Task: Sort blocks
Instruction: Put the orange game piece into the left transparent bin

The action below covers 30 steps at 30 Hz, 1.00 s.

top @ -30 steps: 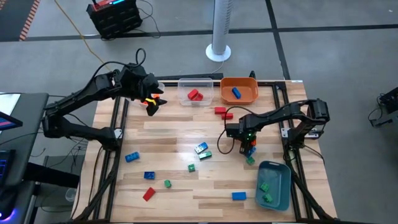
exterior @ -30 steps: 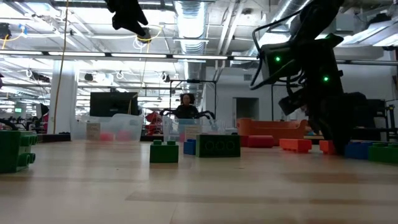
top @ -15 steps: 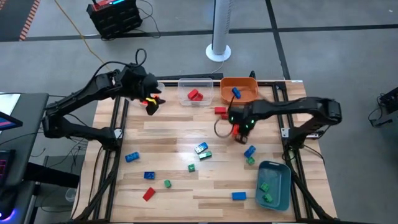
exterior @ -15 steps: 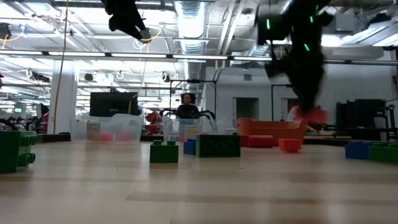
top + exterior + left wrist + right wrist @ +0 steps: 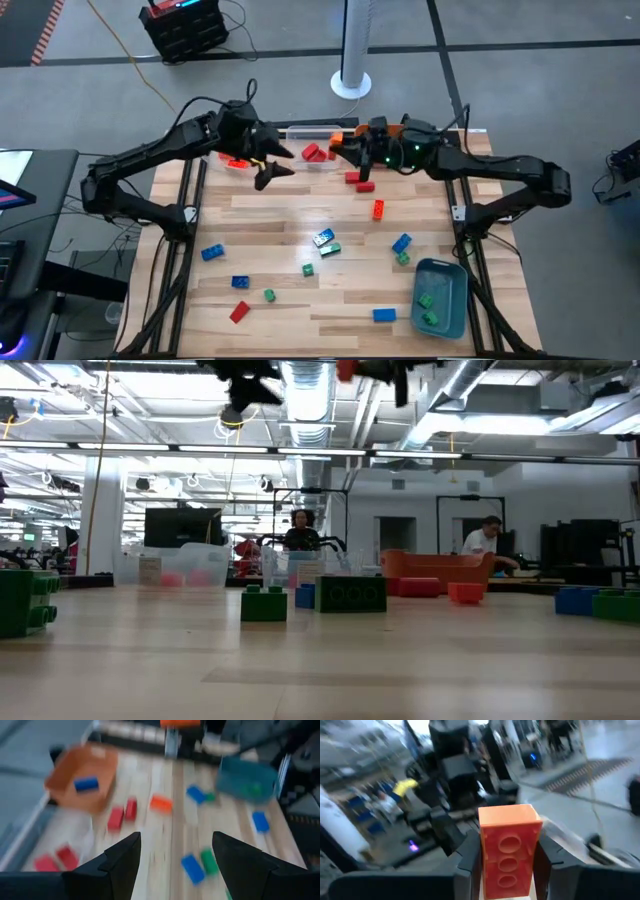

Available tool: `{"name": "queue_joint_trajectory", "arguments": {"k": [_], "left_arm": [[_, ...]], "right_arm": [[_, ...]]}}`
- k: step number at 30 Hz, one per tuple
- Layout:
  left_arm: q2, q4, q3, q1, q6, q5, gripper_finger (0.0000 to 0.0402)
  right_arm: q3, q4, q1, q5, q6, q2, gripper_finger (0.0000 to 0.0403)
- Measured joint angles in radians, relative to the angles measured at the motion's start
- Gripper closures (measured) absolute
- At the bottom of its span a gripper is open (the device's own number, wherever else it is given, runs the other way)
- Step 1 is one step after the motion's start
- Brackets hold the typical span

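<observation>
Two grippers were up over the far part of the table. The right gripper [image 5: 507,870] was clenched on an orange-red brick [image 5: 509,849], hollow underside facing the wrist camera, and in the high view it [image 5: 345,146] hung above the clear bin [image 5: 318,135], with the brick showing red [image 5: 346,370] at the top of the low view. The left gripper [image 5: 175,855] had its fingers spread with nothing between them; seen from above it [image 5: 272,162] hovered just left of the clear bin. No brand, label or writing could be read anywhere. The clear bin held two red bricks [image 5: 312,152]. The orange bin [image 5: 80,777] at the far right held one blue brick [image 5: 86,783]. The blue-grey bin [image 5: 442,295] at the near right corner held green bricks [image 5: 428,310]. Loose on the wooden table [image 5: 300,300] lay the other blocks: a red pair [image 5: 353,178] near the bins, an orange one [image 5: 379,209] mid-table, a blue and a green one [image 5: 324,243] close together at the centre, a blue over a green [image 5: 401,248] toward the right, and blue, green and red ones scattered along the near left, with a red one [image 5: 239,312] nearest the edge. Beyond the table, in the low view, a person [image 5: 299,532] sat in the room.
</observation>
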Motion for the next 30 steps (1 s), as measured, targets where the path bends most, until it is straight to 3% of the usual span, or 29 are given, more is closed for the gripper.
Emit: {"name": "queue_joint_trajectory", "arguments": {"k": [3, 9, 17, 24, 27, 30], "left_arm": [[-0.001, 0.138, 0.0, -0.016, -0.046, 0.003, 0.0162], [-0.001, 0.28, 0.0, -0.029, -0.08, 0.026, 0.0162], [0.015, 0.316, -0.001, -0.036, -0.139, 0.048, 0.0162], [0.015, 0.352, 0.0, -0.045, -0.151, 0.044, 0.0164], [0.015, 0.354, 0.0, -0.045, -0.167, 0.011, 0.0188], [0.015, 0.353, 0.0, -0.039, -0.172, -0.01, 0.0243]], "right_arm": [[0.005, 0.124, 0.014, 0.013, 0.0, 0.022, 0.0287], [0.128, 0.131, 0.042, 0.019, -0.069, 0.11, 0.0287], [0.339, -0.055, 0.06, 0.009, -0.179, 0.232, 0.0286], [0.425, -0.107, 0.06, 0.003, -0.198, 0.3, 0.0286], [0.436, -0.125, 0.064, -0.006, -0.198, 0.311, 0.0286], [0.44, -0.143, 0.067, -0.009, -0.198, 0.311, 0.0286]]}}
